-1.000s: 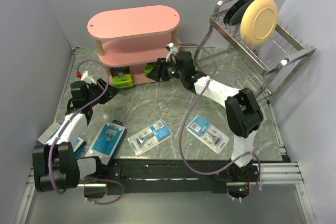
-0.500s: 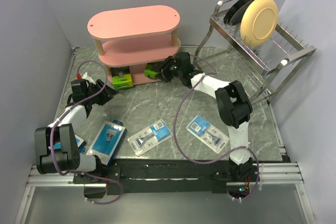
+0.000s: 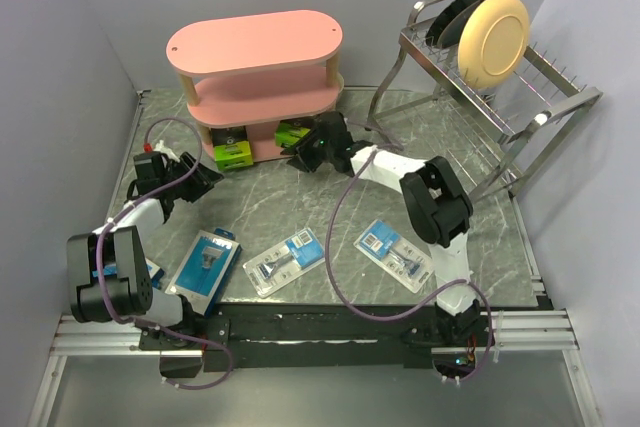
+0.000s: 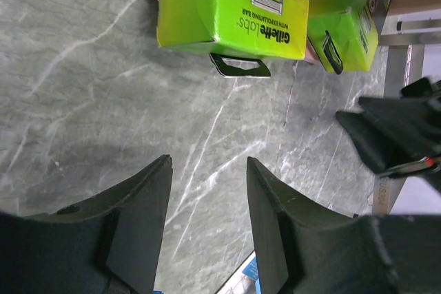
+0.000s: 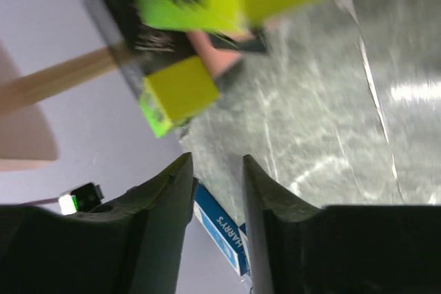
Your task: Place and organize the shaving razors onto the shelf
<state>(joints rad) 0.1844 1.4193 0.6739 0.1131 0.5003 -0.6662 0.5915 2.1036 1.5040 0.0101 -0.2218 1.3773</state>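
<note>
Here, the left gripper [image 4: 207, 173] stands half open and empty, with two lime-ended razor boxes [image 4: 231, 8] just ahead of it on the bottom board of the shelf [image 3: 255, 42]. The right gripper [image 5: 217, 166], its gap narrow and empty, faces the same boxes.

Under the middle board of the shelf [image 3: 255, 47], the left lime-ended box [image 3: 232, 153] and the right lime-ended box [image 3: 291, 133] show only their near ends. The right hand [image 3: 295, 152] partly screens the right one. The left wrist view crops both boxes at its top edge. The right wrist view is smeared, so the box print is unreadable. Well in front of the shelf, the left arm covers most of a blue-carded pack [image 3: 150, 271].
</note>
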